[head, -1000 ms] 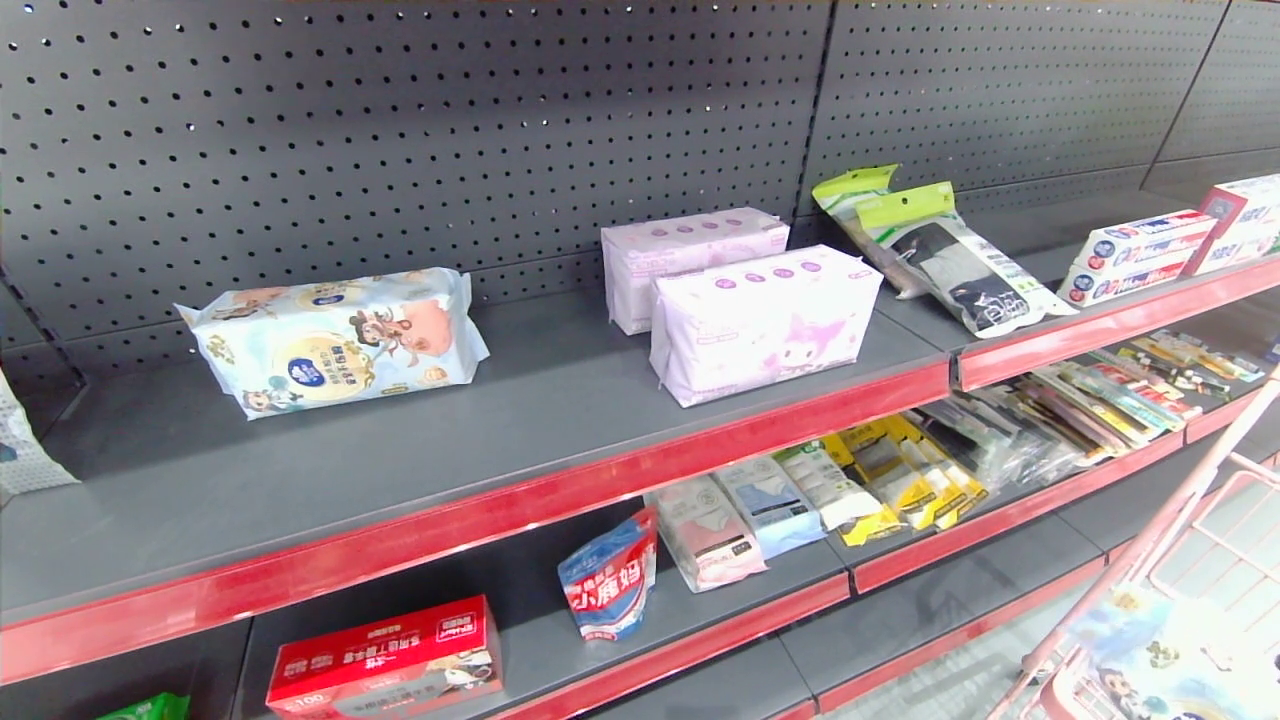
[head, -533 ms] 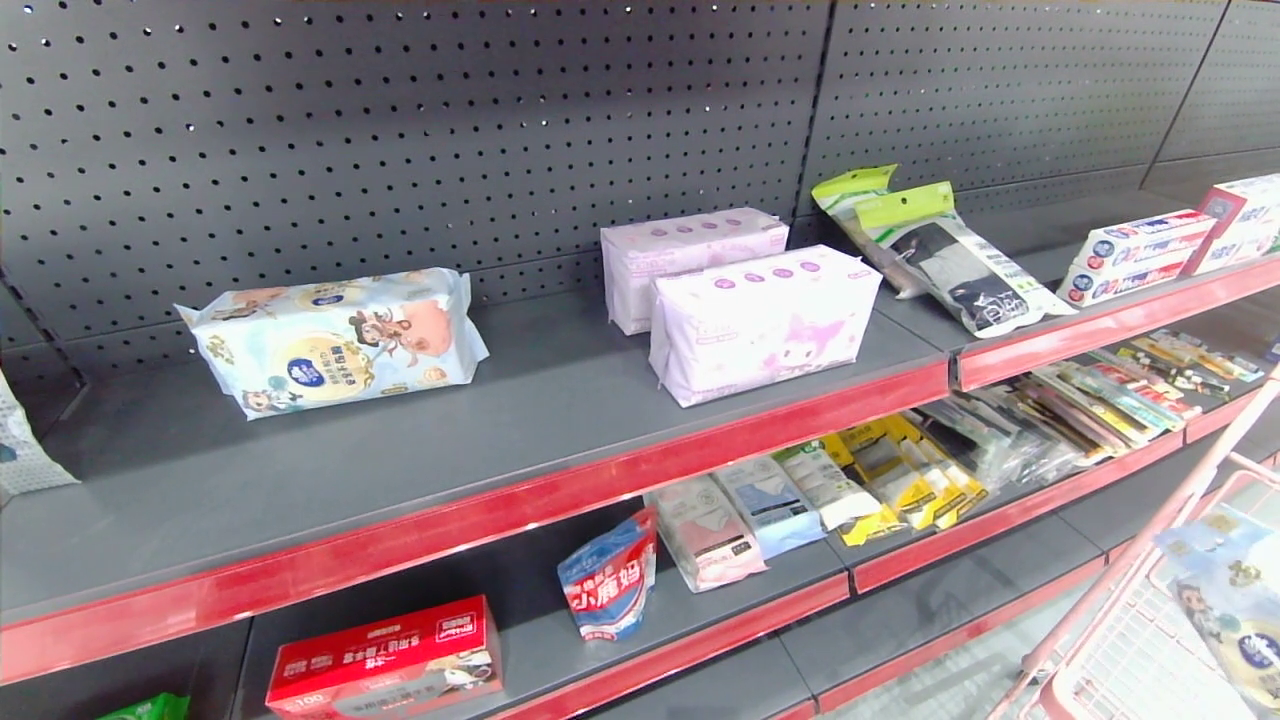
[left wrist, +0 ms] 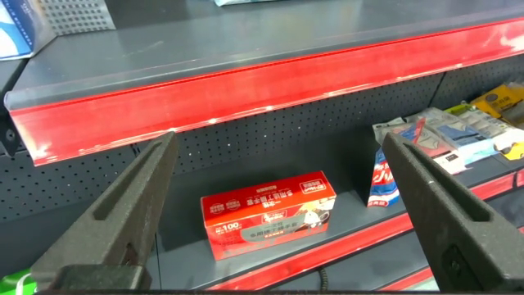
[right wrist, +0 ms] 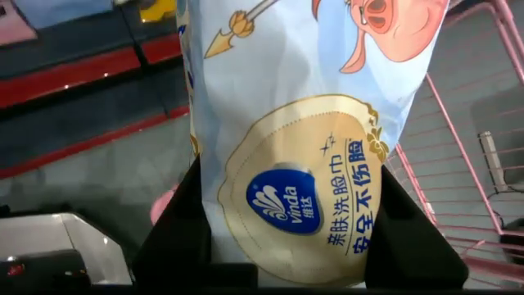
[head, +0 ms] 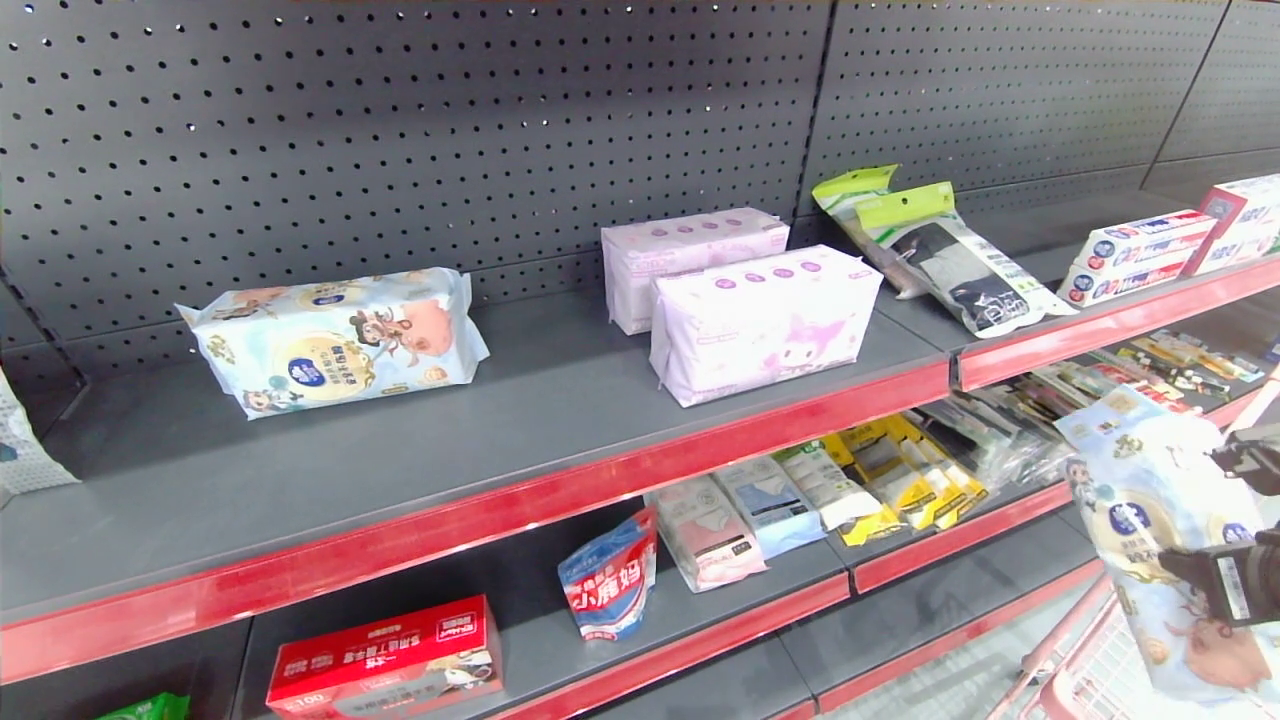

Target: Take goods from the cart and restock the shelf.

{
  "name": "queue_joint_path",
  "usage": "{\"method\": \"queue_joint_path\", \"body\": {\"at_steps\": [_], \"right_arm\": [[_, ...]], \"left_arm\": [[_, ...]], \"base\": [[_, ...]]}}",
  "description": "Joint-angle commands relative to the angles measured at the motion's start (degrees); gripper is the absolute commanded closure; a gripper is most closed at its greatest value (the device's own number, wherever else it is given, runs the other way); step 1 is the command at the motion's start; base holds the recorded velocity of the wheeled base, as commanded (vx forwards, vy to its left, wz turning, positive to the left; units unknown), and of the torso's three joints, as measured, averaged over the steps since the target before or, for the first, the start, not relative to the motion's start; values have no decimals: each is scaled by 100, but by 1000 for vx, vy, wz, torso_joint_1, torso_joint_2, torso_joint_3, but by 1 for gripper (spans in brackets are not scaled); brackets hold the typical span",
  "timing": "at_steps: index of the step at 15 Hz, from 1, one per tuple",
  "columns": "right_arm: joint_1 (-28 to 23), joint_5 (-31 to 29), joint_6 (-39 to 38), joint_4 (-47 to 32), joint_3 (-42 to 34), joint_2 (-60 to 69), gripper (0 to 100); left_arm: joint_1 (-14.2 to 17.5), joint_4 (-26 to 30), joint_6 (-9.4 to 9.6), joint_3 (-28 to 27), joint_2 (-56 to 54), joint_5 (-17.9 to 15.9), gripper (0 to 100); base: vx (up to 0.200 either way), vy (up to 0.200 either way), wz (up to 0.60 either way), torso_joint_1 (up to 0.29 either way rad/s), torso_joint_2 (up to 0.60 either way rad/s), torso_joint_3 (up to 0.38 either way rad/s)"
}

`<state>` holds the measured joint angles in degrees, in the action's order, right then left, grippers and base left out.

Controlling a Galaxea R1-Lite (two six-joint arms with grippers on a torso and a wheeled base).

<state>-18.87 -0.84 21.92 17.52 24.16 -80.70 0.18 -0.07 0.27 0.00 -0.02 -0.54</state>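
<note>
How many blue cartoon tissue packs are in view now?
2. One pack lies on the top shelf, left of the pink packs; the held pack is in the right gripper. A cut-off pack at the far left edge may be a third.

This is a shop aisle. A dark shelf (head: 300, 470) runs across the frame, with a perforated metal back panel (head: 400, 120) filling the top and a glossy red strip (head: 500, 510) along each front edge. Packaged goods lie in groups: a tissue pack (head: 335, 340) at centre left, two pink packs (head: 765, 320) in the middle and toothpaste boxes (head: 1135, 255) at upper right. Rows of packets (head: 900, 465) fill the tier below, and a red box (head: 385, 655) lies at lower left. A pink wire cart (head: 1095, 680) sits in the lower right corner.
</note>
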Motion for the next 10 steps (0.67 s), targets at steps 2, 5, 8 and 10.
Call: {"method": "queue_joint_path", "body": {"at_steps": [2,5,8,10], "right_arm": [[1773,-1111,-997,-82,177,705,100],[2467,-1129,-1155,-495,141,1522,100],[3267,-1155,-1673,-627,80,2217,100],[3548,-1155,-1515,-627,-78,2867,100]], "left_arm": [[-1,-1,0,0,2,1,0],[-1,-1,0,0,2,1,0],[-1,-1,0,0,2,1,0],[-1,-1,0,0,2,1,0]], "base": [[0,0,0,0,0,0],[0,0,0,0,0,0],[0,0,0,0,0,0],[0,0,0,0,0,0]]}}
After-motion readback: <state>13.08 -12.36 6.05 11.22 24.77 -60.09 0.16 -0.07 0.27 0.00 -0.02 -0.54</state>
